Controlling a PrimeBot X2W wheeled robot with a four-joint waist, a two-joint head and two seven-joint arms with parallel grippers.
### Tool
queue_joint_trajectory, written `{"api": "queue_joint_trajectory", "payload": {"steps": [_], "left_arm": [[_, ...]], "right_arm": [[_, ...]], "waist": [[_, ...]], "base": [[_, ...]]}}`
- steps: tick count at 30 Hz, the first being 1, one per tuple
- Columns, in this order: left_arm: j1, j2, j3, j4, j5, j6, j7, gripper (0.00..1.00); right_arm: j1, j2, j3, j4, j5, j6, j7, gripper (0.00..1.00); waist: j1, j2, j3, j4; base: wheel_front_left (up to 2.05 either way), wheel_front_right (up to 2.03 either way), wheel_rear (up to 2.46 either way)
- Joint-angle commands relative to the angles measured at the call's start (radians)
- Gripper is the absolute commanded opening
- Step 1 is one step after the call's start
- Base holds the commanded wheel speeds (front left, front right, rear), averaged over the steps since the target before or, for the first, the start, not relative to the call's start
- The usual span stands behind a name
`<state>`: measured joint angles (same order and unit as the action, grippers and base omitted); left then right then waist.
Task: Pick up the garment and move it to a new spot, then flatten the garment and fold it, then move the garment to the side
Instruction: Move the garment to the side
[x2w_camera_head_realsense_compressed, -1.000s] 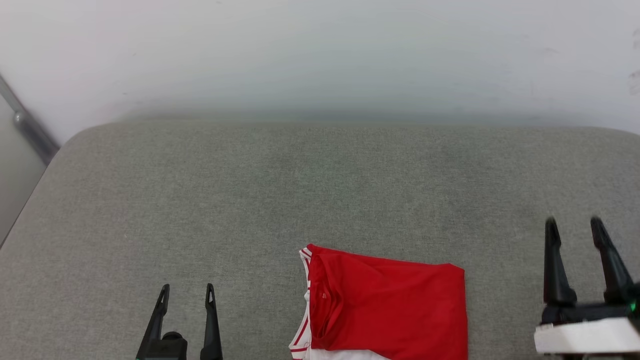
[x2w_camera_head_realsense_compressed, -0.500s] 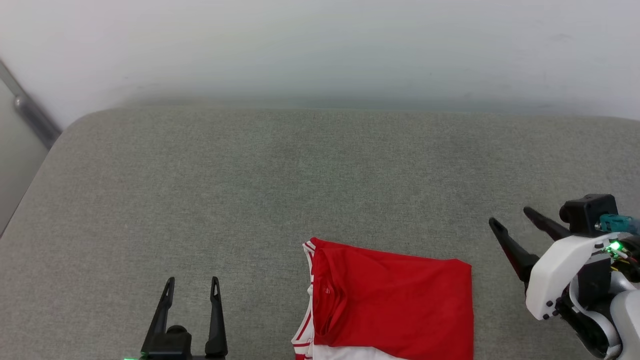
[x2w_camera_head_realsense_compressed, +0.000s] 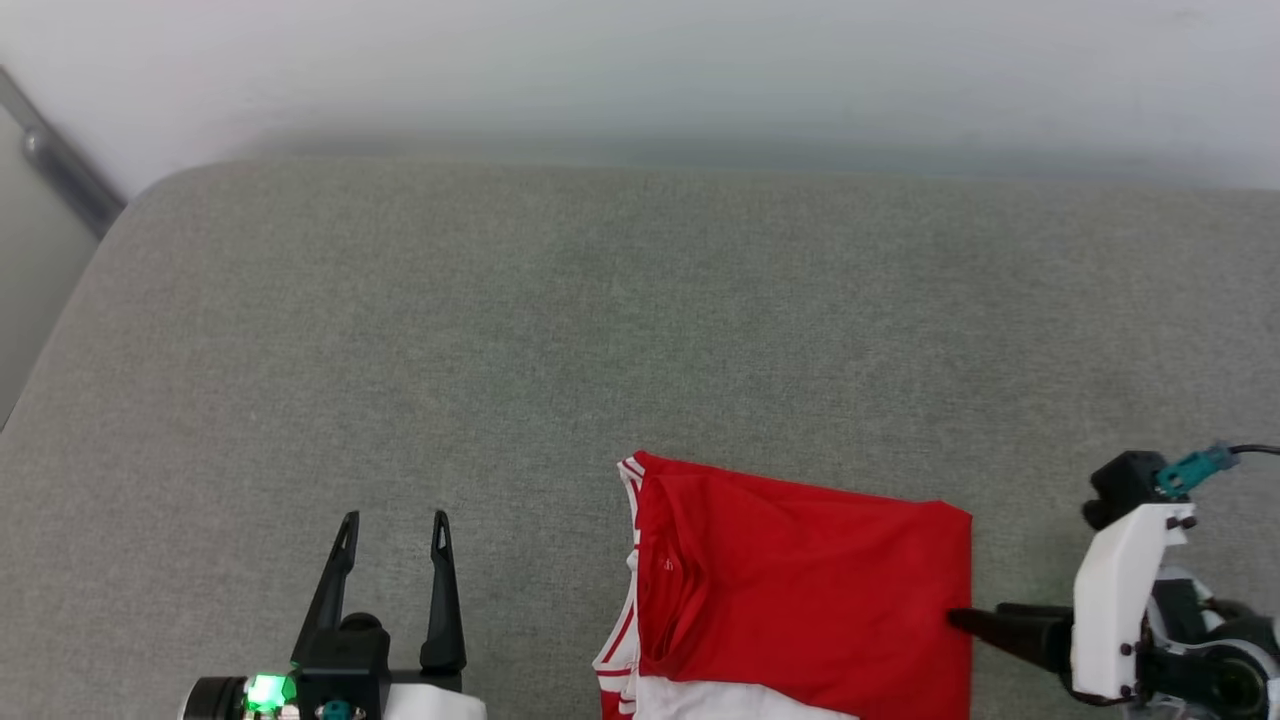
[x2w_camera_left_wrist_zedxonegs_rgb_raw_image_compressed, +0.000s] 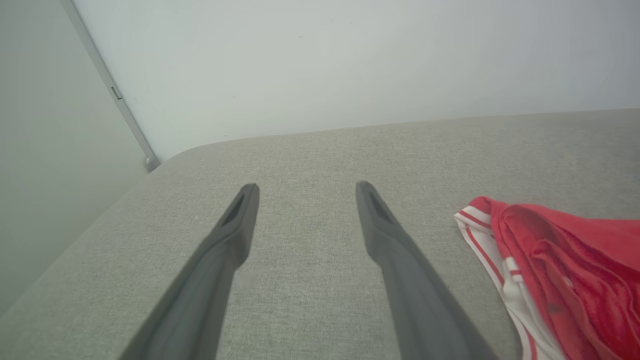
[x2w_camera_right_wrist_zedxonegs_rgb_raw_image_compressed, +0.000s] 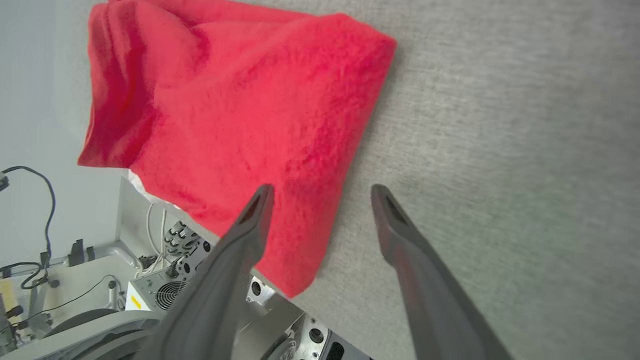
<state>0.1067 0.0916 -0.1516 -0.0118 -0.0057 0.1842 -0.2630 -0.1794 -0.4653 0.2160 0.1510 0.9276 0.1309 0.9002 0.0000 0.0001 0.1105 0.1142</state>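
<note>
The garment (x2w_camera_head_realsense_compressed: 800, 590) lies folded into a red rectangle at the near edge of the grey cushion (x2w_camera_head_realsense_compressed: 600, 300), its striped trim and a white panel on its left side. My left gripper (x2w_camera_head_realsense_compressed: 395, 518) stands open left of it, fingers pointing away and nothing between them; the left wrist view shows the left gripper (x2w_camera_left_wrist_zedxonegs_rgb_raw_image_compressed: 306, 186) over bare cushion with the garment (x2w_camera_left_wrist_zedxonegs_rgb_raw_image_compressed: 565, 260) to its right. My right gripper (x2w_camera_head_realsense_compressed: 958, 618) lies turned on its side, pointing left at the garment's right edge. In the right wrist view the right gripper (x2w_camera_right_wrist_zedxonegs_rgb_raw_image_compressed: 322, 189) is open, one finger over the garment (x2w_camera_right_wrist_zedxonegs_rgb_raw_image_compressed: 240, 110) and the other over cushion.
A pale wall runs behind the cushion, and a slanted metal bar (x2w_camera_head_realsense_compressed: 60, 170) stands at the far left corner. The right wrist view shows the robot's base with a fan grille and cables (x2w_camera_right_wrist_zedxonegs_rgb_raw_image_compressed: 165, 295) below the cushion's near edge.
The head camera has tipped down. My right gripper has swung from upright at the right to lying sideways, its tips at the garment's right edge. The left gripper and garment stayed put.
</note>
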Motion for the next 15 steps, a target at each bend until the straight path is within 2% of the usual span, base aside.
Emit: {"api": "queue_joint_trajectory", "payload": {"steps": [1,5,11,15], "left_arm": [[-0.019,0.0,0.003,-0.005,-0.003,-0.005,-0.002,1.0],[-0.04,-0.001,0.006,-0.006,-0.002,-0.008,-0.002,1.0],[-0.074,-0.005,0.001,-0.006,-0.002,-0.015,-0.002,1.0],[-0.09,-0.011,0.001,-0.005,-0.005,-0.009,-0.002,1.0]], "right_arm": [[-0.001,0.024,0.0,0.009,0.021,0.0,0.013,1.0],[-0.021,0.067,0.018,0.045,0.041,0.0,0.041,1.0],[-0.043,0.133,0.045,0.138,0.024,-0.001,0.024,1.0],[-0.039,0.155,0.087,0.185,0.008,-0.001,0.022,1.0]], "waist": [[0.0,-0.0001,0.021,0.011],[0.0,-0.0001,0.053,0.027],[0.0,-0.0001,0.098,0.052],[0.0,-0.0001,0.112,0.065]], "base": [[0.0,0.0,0.0],[0.0,0.0,0.0],[0.0,0.0,0.0],[0.0,0.0,0.0]]}}
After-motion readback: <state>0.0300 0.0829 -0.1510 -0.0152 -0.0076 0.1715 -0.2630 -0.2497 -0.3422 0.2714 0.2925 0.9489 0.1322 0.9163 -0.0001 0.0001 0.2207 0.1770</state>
